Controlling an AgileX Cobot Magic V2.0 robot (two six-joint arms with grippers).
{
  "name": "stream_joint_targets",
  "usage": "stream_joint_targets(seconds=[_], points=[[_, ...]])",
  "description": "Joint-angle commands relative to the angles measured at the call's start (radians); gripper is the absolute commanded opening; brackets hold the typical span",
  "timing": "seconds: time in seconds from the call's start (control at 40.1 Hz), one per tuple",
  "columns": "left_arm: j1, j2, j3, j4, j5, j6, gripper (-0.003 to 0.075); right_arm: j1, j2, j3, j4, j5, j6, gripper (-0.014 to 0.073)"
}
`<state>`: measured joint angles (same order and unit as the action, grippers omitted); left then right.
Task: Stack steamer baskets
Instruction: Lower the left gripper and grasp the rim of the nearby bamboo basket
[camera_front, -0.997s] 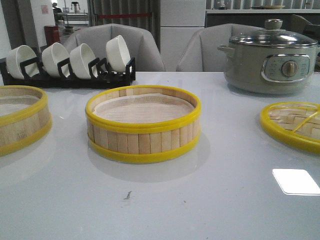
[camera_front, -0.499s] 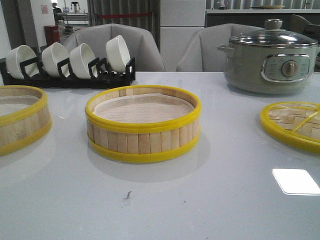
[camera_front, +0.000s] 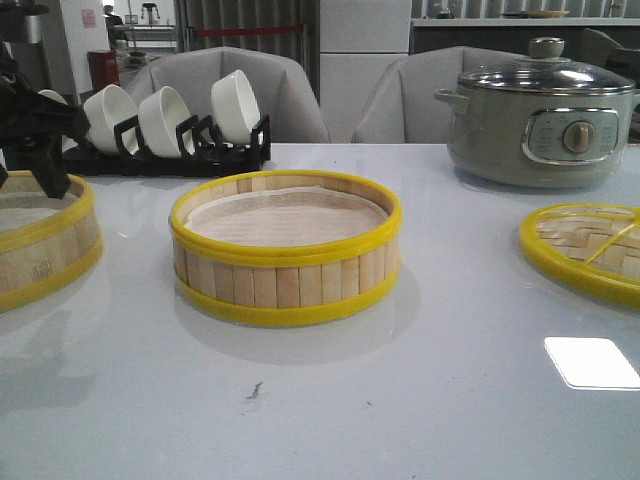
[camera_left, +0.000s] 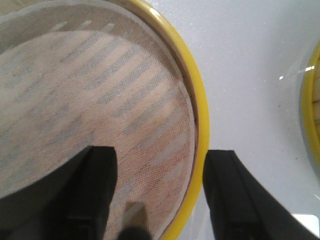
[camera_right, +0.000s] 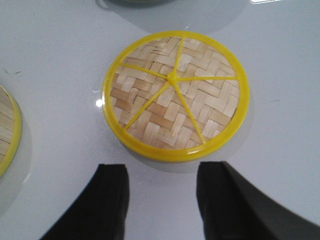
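White table (camera_front: 430, 400), glossy; broad bare stretch along its near edge and between the objects.

Grey electric pot (camera_front: 540, 115) with glass lid, back right, near the far edge.

Black rack of white bowls (camera_front: 170, 125), back left.

Centre steamer basket (camera_front: 286, 246): round, so no long axis; sits flat, open side up, white liner showing. Free table all round it, well apart from its neighbours on both sides.

Left steamer basket (camera_front: 45, 245): same build, also flat and mouth up, cut off by the left frame edge. Well apart from the centre one.

Woven lid (camera_right: 175, 95), far right, lies flat, knob up, yellow spokes radiating. Open table around it.

Left gripper (camera_left: 157, 192): fingers apart, straddling the left basket's yellow rim (camera_left: 197, 100), one finger over the liner inside, the other outside over the table. Contact with the rim cannot be told. In the front view the black arm (camera_front: 35, 130) hangs over that basket.

Right gripper (camera_right: 162, 200): fingers spread, holding nothing, hovering above the table just near the lid's edge.
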<state>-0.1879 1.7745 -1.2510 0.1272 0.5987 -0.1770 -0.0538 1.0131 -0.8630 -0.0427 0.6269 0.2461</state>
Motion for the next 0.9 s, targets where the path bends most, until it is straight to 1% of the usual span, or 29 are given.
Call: stream_joint_targets(seconds=[0.0, 0.075, 0.399, 0.449, 0.499, 0.524, 0.573, 0.598, 0.648, 0.723, 0.873], points=[[-0.003, -0.011, -0.057, -0.069, -0.051, 0.057, 0.0433, -0.004, -0.007, -0.035, -0.003, -0.056, -0.003, 0.0417], [-0.003, 0.010, -0.064, -0.103, -0.052, 0.082, 0.0433, -0.004, -0.007, -0.035, -0.003, -0.056, -0.003, 0.0417], [-0.003, 0.101, -0.064, -0.121, -0.038, 0.082, 0.0427, -0.004, -0.007, -0.035, -0.003, -0.059, -0.003, 0.0417], [-0.003, 0.102, -0.064, -0.133, -0.031, 0.082, 0.0386, -0.004, -0.007, -0.035, -0.003, -0.059, -0.003, 0.0417], [-0.010, 0.100, -0.069, -0.133, -0.025, 0.082, 0.0298, -0.004, -0.007, -0.035, -0.003, -0.060, -0.003, 0.0417], [-0.012, 0.098, -0.070, -0.127, -0.021, 0.082, 0.0249, -0.004, -0.007, -0.035, -0.003, -0.063, -0.003, 0.0417], [-0.021, 0.091, -0.082, -0.127, -0.014, 0.082, 0.0099, -0.004, -0.007, -0.035, -0.003, -0.065, -0.003, 0.0417], [-0.024, 0.088, -0.088, -0.122, -0.011, 0.082, 0.0070, -0.004, -0.007, -0.035, -0.003, -0.066, -0.003, 0.0417], [-0.035, 0.079, -0.107, -0.120, -0.002, 0.084, 0.0105, -0.004, -0.007, -0.035, -0.003, -0.068, -0.003, 0.0417], [-0.062, 0.067, -0.158, -0.120, 0.029, 0.084, 0.0087, -0.004, -0.007, -0.035, -0.003, -0.069, -0.003, 0.0417], [-0.140, 0.061, -0.289, -0.120, 0.078, 0.084, 0.0087, -0.004, -0.007, -0.035, -0.003, -0.070, -0.003, 0.0417]])
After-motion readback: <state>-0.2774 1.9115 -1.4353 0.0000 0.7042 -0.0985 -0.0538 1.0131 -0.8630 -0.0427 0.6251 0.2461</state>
